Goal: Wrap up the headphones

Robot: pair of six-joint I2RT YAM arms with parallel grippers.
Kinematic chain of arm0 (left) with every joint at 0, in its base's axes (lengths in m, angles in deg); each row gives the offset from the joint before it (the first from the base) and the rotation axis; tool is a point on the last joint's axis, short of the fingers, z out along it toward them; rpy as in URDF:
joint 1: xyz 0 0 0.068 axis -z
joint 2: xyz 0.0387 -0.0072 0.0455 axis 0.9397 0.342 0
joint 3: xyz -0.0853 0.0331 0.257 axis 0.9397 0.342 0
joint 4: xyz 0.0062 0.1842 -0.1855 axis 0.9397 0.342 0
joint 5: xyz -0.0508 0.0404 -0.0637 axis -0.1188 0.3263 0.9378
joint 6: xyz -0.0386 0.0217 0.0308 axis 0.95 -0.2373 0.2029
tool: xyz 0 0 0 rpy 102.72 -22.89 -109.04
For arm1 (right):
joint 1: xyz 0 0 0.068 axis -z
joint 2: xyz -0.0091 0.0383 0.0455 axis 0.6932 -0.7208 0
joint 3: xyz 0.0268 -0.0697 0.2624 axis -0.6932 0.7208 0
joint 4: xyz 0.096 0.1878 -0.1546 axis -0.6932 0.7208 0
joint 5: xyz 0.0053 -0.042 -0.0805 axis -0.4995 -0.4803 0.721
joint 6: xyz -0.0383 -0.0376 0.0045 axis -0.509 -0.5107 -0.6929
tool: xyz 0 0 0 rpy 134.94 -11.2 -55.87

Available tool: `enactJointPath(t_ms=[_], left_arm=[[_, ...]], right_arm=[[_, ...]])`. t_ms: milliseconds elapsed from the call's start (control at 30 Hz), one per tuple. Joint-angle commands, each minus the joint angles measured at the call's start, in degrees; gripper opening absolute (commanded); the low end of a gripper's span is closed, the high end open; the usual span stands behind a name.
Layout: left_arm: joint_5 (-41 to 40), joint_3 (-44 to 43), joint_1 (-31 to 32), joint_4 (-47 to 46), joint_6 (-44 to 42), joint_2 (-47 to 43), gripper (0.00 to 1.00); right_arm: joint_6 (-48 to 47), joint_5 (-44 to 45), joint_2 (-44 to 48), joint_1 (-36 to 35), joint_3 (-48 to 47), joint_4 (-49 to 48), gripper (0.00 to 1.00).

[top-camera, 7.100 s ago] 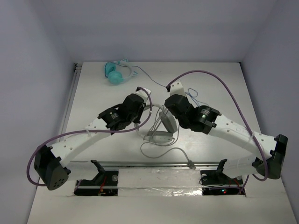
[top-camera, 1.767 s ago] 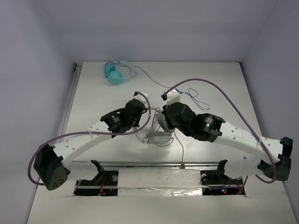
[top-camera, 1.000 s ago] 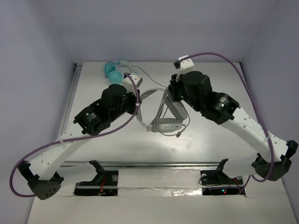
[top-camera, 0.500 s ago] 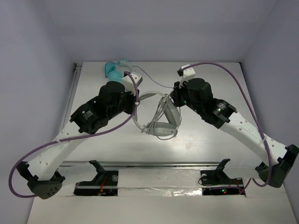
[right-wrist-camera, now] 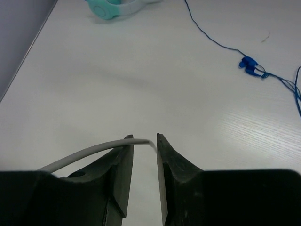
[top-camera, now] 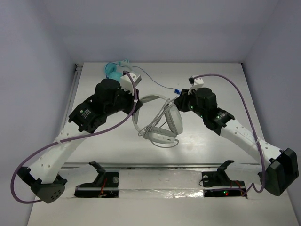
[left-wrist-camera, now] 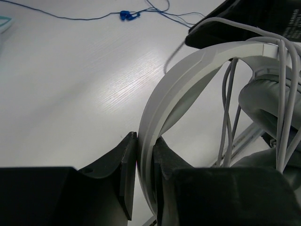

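The white headphones (top-camera: pixel 162 136) sit at mid-table, held up by their headband (left-wrist-camera: pixel 188 75). My left gripper (left-wrist-camera: pixel 146 155) is shut on that headband (top-camera: pixel 149 99), with both pads pressed against its edges. Grey cable (left-wrist-camera: pixel 281 94) runs in several strands over the band and past the grey ear pad (left-wrist-camera: pixel 265 99). My right gripper (right-wrist-camera: pixel 144 141) is to the right of the headphones, near the top of the band (top-camera: pixel 178 100). Its jaws stand a little apart, and the cable's loose end (right-wrist-camera: pixel 94 150) lies across the left finger into the gap, unpinched.
Smaller teal headphones (top-camera: pixel 114 71) lie at the back left. Their thin blue cable runs to a blue plug (top-camera: pixel 176 91) just behind my right gripper. The plug (right-wrist-camera: pixel 249 65) and the teal headphones (right-wrist-camera: pixel 110 7) also appear in the right wrist view. Walls close in on three sides.
My right gripper has opened and released the cable end. The left arm still holds the headband, and the headphones have shifted slightly toward the front.
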Motion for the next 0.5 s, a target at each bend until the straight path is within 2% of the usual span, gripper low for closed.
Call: enactJointPath(t_ms=[0, 333, 467], left_arm=[[9.5, -3.3, -2.0, -8.0, 2.4, -2.5, 0.00], [11.6, -5.6, -3.3, -10.5, 4.1, -1.2, 0.00], [12.7, -7.3, -3.3, -11.1, 4.7, 0.5, 0.00]], right_arm=[[2.2, -6.7, 0.8, 1.7, 3.2, -10.2, 0.33], [6.5, -13.8, 2.1, 2.3, 16.5, -25.8, 0.38], [6.9, -10.2, 0.6, 2.3, 18.5, -27.3, 0.39]])
